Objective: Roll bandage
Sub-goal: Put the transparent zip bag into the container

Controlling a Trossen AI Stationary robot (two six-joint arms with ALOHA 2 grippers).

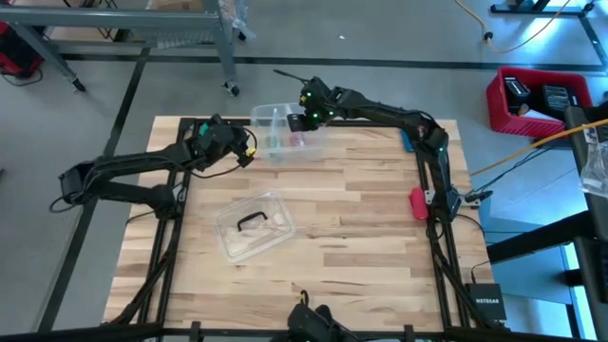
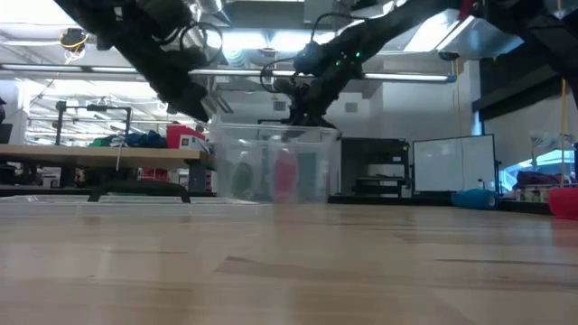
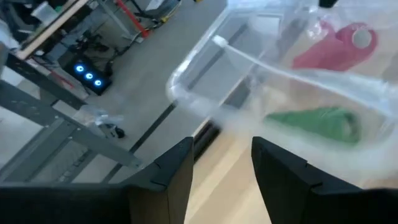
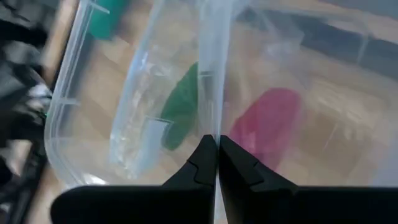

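Note:
The pink bandage lies rolled up inside a clear plastic container at the table's far middle, beside a green roll. My left gripper is open and hovers off the container's left corner, with nothing between its fingers. My right gripper is shut. It points steeply down at the container's middle divider, above the two rolls. In the low view it hangs just over the container's top edge. My right gripper's shut fingertips stand right at the upper edge of the container's divider, coming from above and slanting down. I cannot tell whether they touch it. My left gripper touches nothing.
The container's clear lid, with a dark handle, lies on the table left of centre. A small red object and a blue one sit by the right edge. The nearest part of the wooden table is bare.

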